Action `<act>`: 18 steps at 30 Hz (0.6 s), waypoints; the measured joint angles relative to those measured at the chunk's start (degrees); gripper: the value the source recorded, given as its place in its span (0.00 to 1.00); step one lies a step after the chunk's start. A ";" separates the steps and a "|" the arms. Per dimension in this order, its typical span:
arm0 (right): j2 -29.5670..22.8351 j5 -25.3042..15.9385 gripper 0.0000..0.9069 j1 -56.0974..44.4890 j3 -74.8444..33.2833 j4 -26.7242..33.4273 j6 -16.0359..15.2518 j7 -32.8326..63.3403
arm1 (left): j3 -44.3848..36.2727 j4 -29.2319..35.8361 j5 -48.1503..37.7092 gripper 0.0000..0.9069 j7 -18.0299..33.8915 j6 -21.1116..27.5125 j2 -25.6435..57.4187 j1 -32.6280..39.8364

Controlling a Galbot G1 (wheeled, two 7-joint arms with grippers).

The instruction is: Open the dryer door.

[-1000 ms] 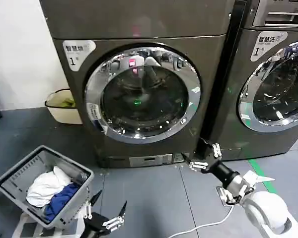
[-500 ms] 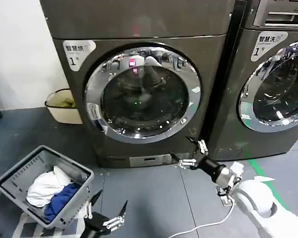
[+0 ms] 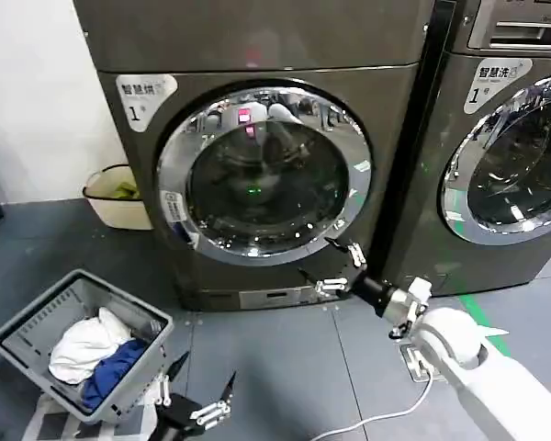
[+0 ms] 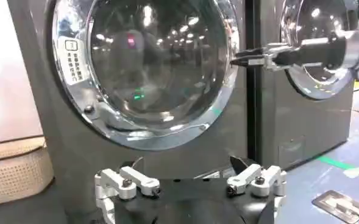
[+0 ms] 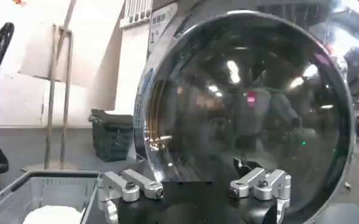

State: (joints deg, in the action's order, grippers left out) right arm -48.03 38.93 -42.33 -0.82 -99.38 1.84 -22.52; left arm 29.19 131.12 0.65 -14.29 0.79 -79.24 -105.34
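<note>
Climbing from floor level toward dryer door (image 3: pixel 262 175), right gripper (image 3: pixel 335 268) now sits spread open at chrome rim's lower right; door remains shut, grasp pending.

Parked low: left gripper (image 3: pixel 197 397), fingers apart.

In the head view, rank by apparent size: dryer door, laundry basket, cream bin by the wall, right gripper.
1. dryer door
2. laundry basket, though it sits nearer the camera
3. cream bin, partly hidden behind the dryer
4. right gripper, open near the door's lower right rim
</note>
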 joint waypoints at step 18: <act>-5.03 0.96 1.00 14.88 12.61 8.63 0.38 -1.46 | 0.34 0.89 -0.10 1.00 -0.04 -0.34 -0.07 -0.53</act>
State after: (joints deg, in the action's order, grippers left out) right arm -53.07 39.90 -27.45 11.78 -90.75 2.23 -23.98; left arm 29.53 132.01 0.55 -14.34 0.45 -79.31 -105.87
